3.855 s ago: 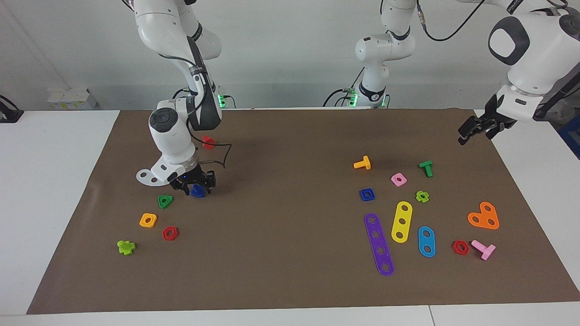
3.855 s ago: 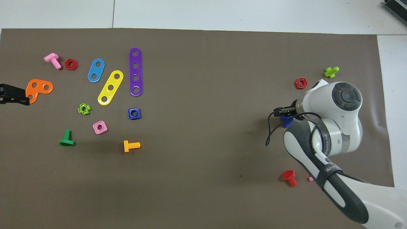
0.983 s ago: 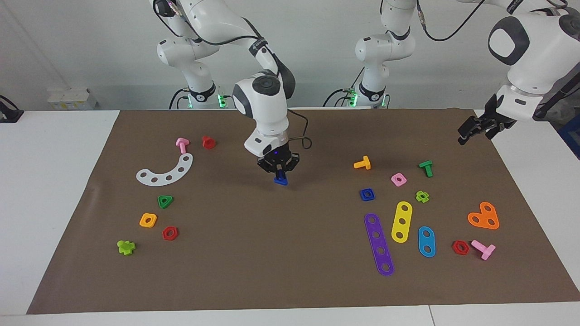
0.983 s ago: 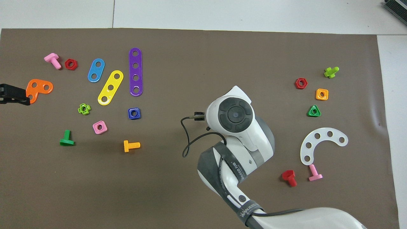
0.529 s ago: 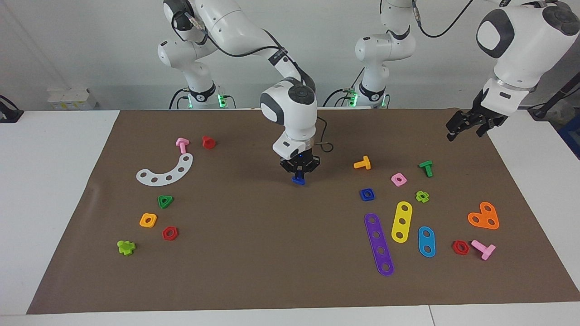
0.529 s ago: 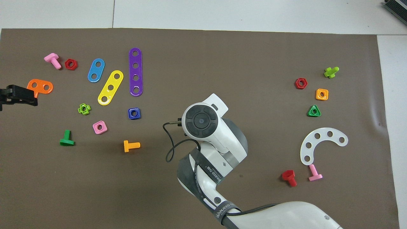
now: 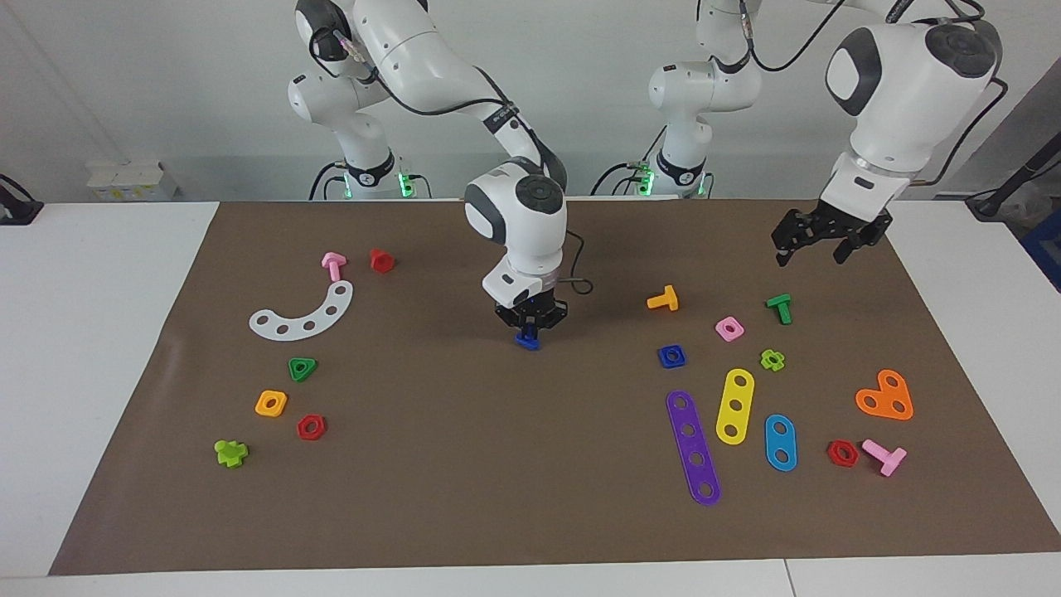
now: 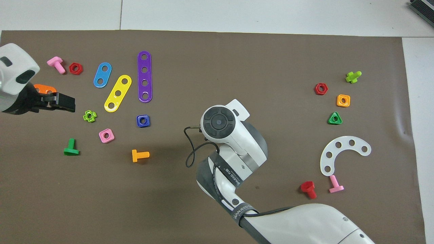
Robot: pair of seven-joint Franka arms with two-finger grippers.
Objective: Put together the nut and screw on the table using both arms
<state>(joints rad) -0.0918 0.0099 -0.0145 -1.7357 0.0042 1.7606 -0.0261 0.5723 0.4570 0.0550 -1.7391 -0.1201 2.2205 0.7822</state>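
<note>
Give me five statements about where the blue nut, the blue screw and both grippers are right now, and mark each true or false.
1. The right gripper holds the blue screw over the middle of the brown mat. True.
2. The blue nut is already threaded onto the screw. False: it lies on the mat, apart from the screw, toward the left arm's end.
3. The left gripper carries the pink square nut. False: it holds nothing; the pink nut lies on the mat.
4. The blue nut lies beside one end of the purple strip. True.
5. The orange bolt lies farther from the robots than the blue nut. False: it lies nearer.
</note>
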